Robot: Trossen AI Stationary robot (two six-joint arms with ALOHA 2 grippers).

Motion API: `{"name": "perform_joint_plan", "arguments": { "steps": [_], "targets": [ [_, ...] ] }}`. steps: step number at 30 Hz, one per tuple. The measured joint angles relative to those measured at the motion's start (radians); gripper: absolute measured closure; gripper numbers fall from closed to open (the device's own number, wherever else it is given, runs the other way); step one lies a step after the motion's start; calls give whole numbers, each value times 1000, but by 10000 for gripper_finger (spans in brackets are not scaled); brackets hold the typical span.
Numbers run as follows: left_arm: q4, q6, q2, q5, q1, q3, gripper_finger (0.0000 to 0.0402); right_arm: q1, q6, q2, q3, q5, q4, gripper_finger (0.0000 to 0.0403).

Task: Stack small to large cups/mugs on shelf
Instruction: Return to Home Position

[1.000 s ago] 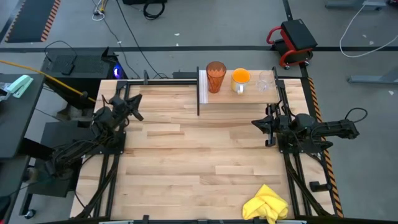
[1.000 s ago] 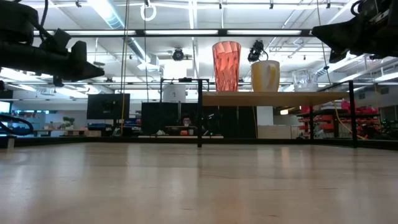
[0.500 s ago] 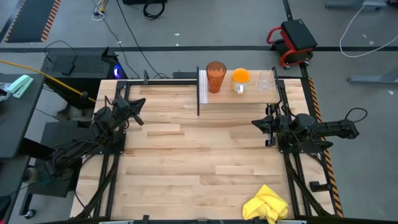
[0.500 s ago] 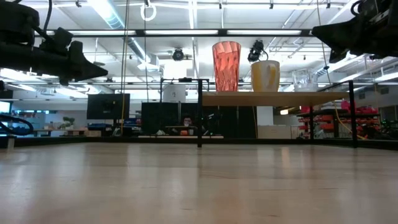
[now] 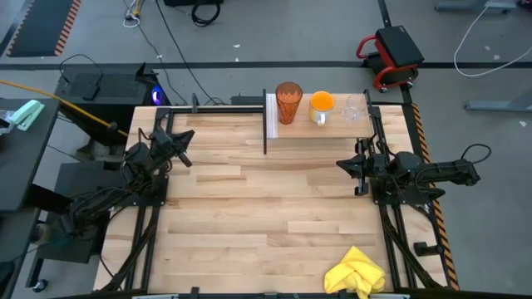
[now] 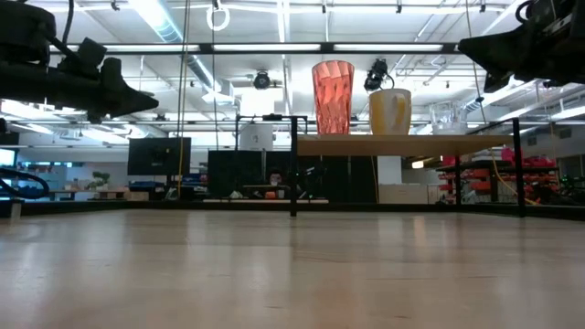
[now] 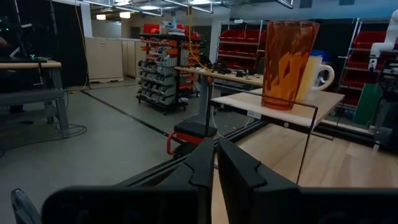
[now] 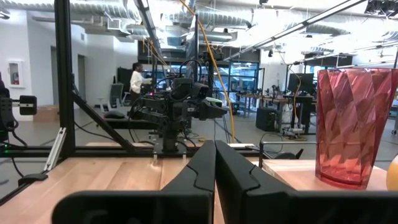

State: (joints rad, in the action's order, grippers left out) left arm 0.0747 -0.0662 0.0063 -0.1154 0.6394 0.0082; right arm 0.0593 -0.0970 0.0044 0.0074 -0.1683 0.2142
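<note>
1. High view: shows the tumbler (image 5: pixel 288 101), the orange cup (image 5: pixel 321 105) and the glass (image 5: pixel 355 109) upright in a row on the shelf (image 5: pixel 332 129), tallest at its white end, each apart from the next. Puts the left gripper (image 5: pixel 183 146) well off the shelf's tumbler end and the right gripper (image 5: pixel 342 165) near its glass end, both empty. Shows a yellow cloth (image 5: pixel 356 272) well apart from the shelf.
2. Low view: confirms all three standing on the shelf top, none nested inside another.
3. Left wrist view: shows jaws pressed together on nothing, facing the shelf's tumbler end.
4. Right wrist view: likewise, jaws together and empty, alongside the shelf.
5. Judged overall: seems done with placing by size, and appears to need only the arms parked.
</note>
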Motion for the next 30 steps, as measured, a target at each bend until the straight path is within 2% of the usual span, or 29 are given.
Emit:
{"name": "perform_joint_plan", "arguments": {
  "steps": [15,30],
  "targets": [
    [2,0,0,0,0,0,366,0,0,0,0,0,0,389],
    [3,0,0,0,0,0,374,0,0,0,0,0,0,389]
  ]
}}
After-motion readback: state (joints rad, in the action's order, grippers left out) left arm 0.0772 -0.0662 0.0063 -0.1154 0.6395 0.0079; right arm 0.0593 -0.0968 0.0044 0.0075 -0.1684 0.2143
